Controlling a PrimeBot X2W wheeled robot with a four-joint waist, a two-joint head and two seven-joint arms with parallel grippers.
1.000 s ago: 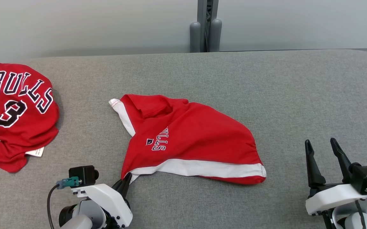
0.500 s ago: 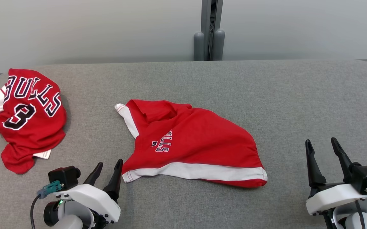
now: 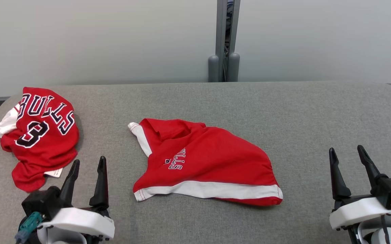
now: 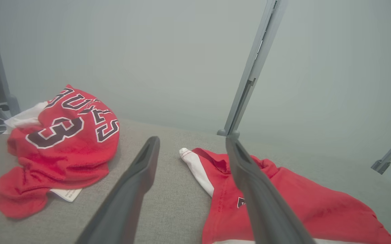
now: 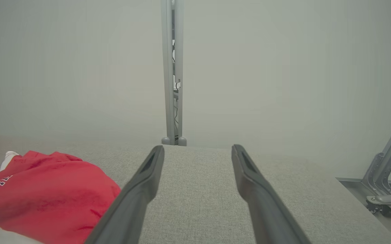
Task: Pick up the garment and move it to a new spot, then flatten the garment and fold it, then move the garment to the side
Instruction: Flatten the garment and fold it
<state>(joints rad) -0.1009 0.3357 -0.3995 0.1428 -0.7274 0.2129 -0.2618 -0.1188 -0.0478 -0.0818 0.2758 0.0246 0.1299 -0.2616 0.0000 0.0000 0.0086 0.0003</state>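
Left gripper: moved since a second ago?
Yes. The left gripper has moved left, off the near corner of the shorts toward the jersey, and stands open.

A pair of red shorts (image 3: pixel 212 162) is seen near the middle of the grey table (image 3: pixel 300 112), a little to the left of its centre. The shorts are laid down loosely and are not flattened. The cloth is bunched and folded over at the far left part, and small wrinkles are gathered at the right end. A white band (image 3: pixel 212 189) is seen along the near edge, from the left corner to the right end. A second white strip is seen at the far left corner. Dark lettering (image 3: pixel 176 159) with a white outline is printed on the left half and is seen turned sideways.
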